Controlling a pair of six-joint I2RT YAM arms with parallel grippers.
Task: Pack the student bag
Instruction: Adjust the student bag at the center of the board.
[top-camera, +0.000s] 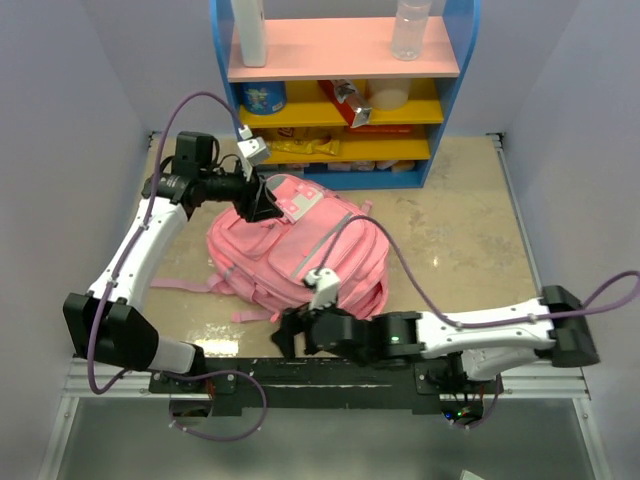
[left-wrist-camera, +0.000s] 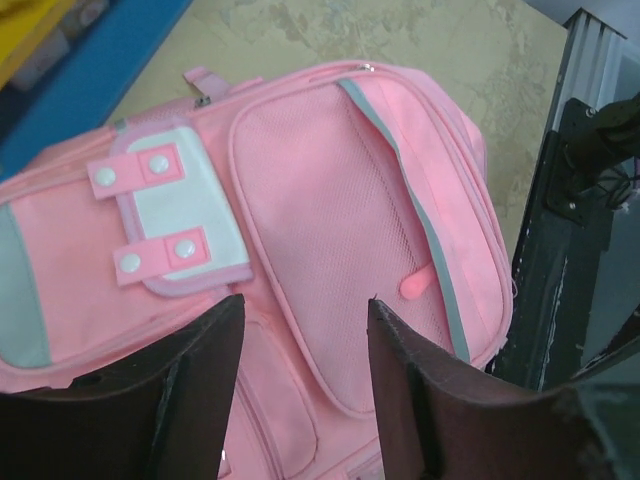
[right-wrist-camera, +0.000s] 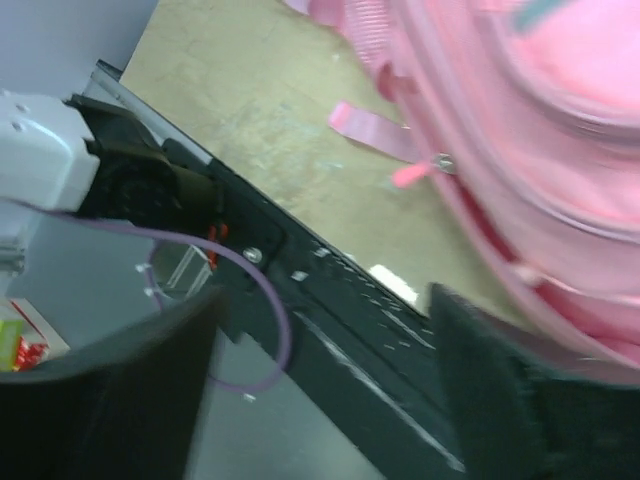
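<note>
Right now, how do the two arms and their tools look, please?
Both arms, the left arm and the right arm, have white links and black joints. A purple cable loops along each. The left tool and the right tool have two broad black fingers each.

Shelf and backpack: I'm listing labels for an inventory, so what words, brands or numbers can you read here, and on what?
No text is legible anywhere.
Blue tin on the shelf: printed design, lettering too small to read.
Red box: print too small to read.
Yellow packets: print blurred.
Backpack: no lettering shows.
Red-and-white label, right wrist view: blurred.
</note>
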